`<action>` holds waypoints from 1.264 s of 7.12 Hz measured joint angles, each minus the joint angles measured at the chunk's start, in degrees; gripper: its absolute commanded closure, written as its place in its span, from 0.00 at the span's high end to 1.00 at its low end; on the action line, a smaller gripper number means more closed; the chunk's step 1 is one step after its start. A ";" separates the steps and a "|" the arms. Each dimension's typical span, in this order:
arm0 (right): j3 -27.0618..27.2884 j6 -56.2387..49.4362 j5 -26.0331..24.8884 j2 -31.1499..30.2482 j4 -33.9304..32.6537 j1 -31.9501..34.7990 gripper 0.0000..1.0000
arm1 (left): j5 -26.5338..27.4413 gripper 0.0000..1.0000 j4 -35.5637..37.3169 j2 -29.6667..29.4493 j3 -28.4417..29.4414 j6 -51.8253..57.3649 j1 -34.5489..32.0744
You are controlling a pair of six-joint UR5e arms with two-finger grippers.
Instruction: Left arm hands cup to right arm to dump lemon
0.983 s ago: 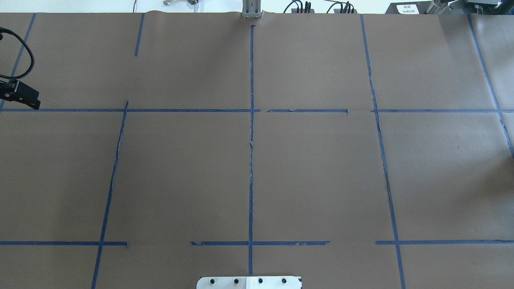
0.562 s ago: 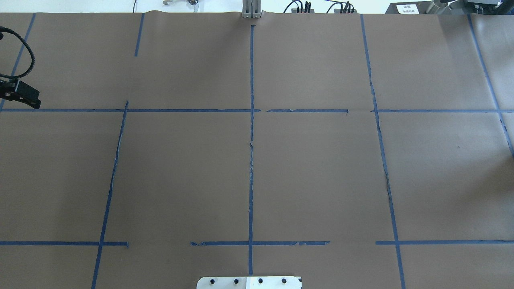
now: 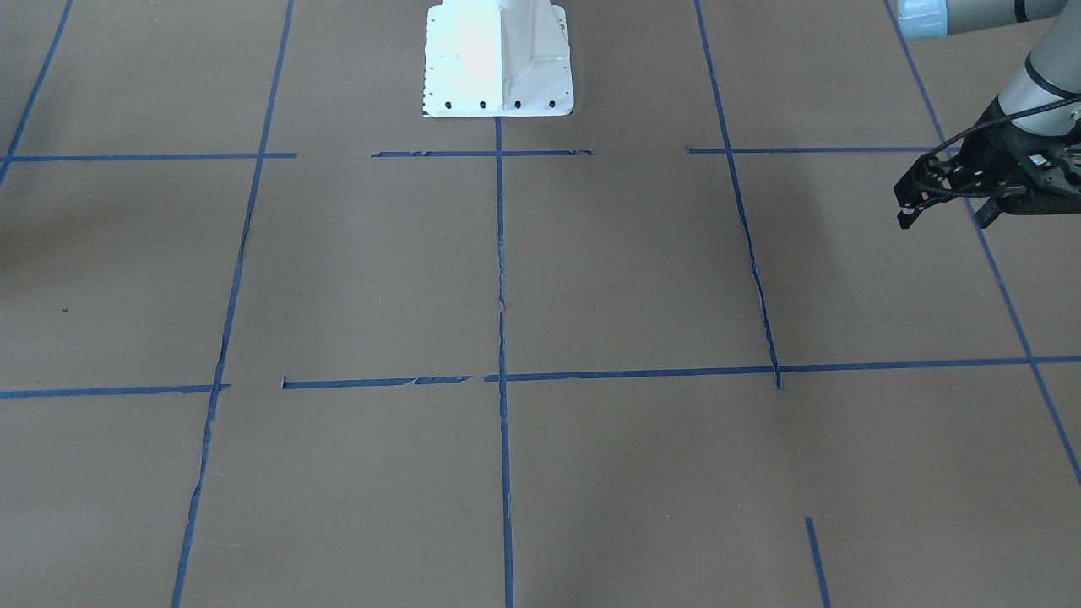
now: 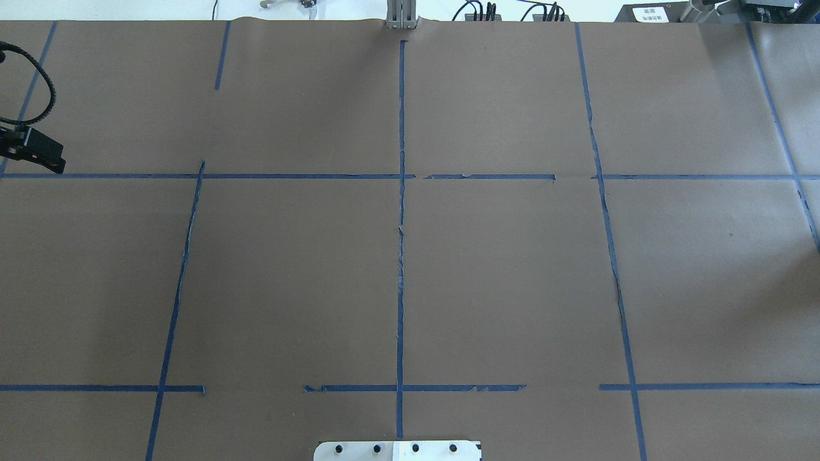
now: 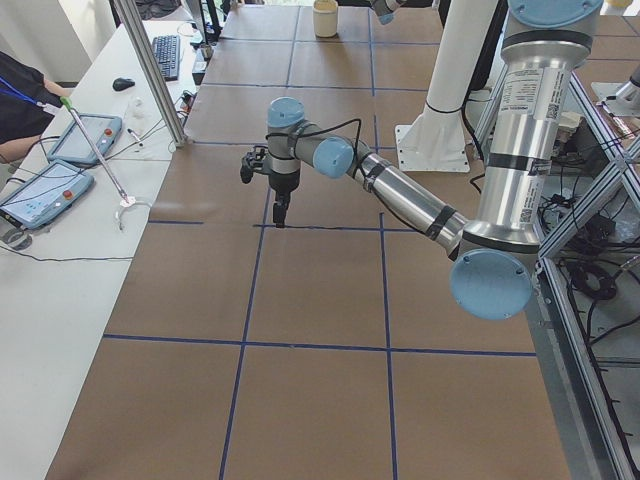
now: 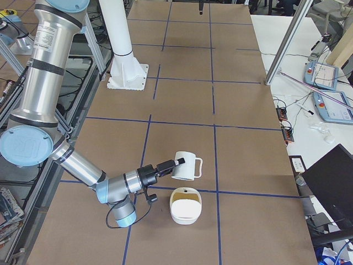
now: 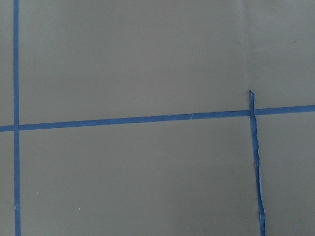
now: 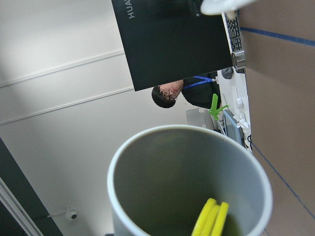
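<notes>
One left pincer [image 4: 56, 163] barely shifted, cup [image 6: 185, 165] tilted

table [image 4: 512, 288]: brown, blue tape grid [image 4: 401, 256] | white bowl [image 6: 186, 207]: on table | tablet [image 5: 40, 193]: on side bench

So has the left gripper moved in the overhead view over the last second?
No, not noticeably. The left gripper sits at the view's left edge, its tip just above the horizontal blue tape line, as before.
</notes>
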 measured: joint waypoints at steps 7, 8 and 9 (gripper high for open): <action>-2.82 14.34 -8.49 -0.10 6.22 -0.02 0.02 | 0.06 1.00 0.16 -0.77 0.27 0.02 0.06; -3.21 14.44 -8.77 -0.07 6.49 -0.02 0.02 | 0.08 1.00 0.22 -1.10 0.49 0.02 0.07; -3.32 14.46 -8.87 -0.05 6.62 -0.02 0.02 | 0.08 1.00 0.25 -1.30 0.67 0.02 0.08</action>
